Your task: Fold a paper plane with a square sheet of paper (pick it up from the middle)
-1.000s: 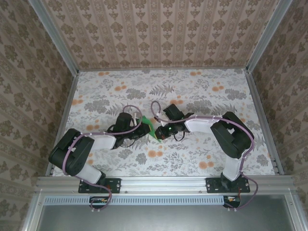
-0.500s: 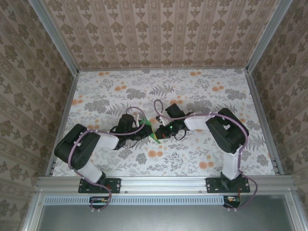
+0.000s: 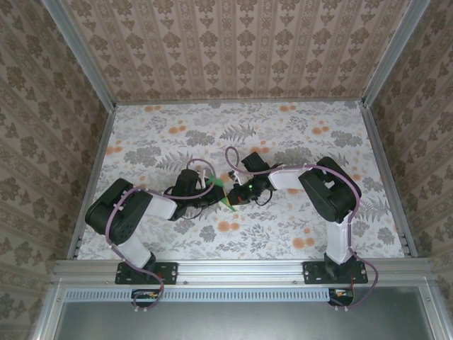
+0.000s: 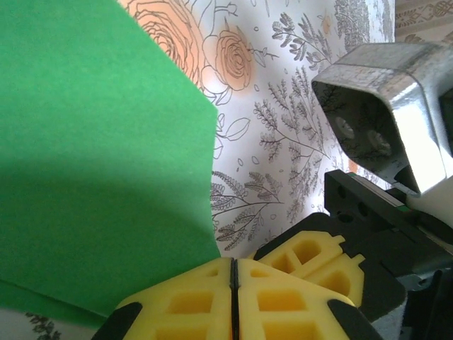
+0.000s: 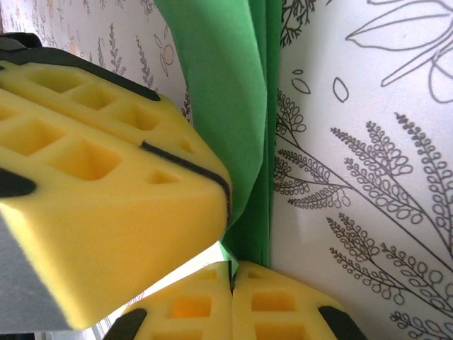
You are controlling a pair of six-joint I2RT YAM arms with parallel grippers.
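Holds the folded green paper clamped between the right fingers at mid worktop; presses the left fingers together just beside it.

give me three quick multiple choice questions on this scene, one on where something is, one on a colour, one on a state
1. Where is the green paper?
A. between the left end effector and the right end effector, near the middle of the table
B. in the far right corner
C. beside the right arm's base

2. What colour are the end effector pads?
A. blue
B. yellow
C. white

3. How does the right end effector stand?
A. wide open over bare tabletop
B. shut on a pen
C. shut on the green paper

Answers:
1 A, the top view shows the green between the two arm tips at mid-table.
2 B, both wrist views show yellow foam.
3 C, the right wrist view shows its pads meeting with the paper running into the seam.
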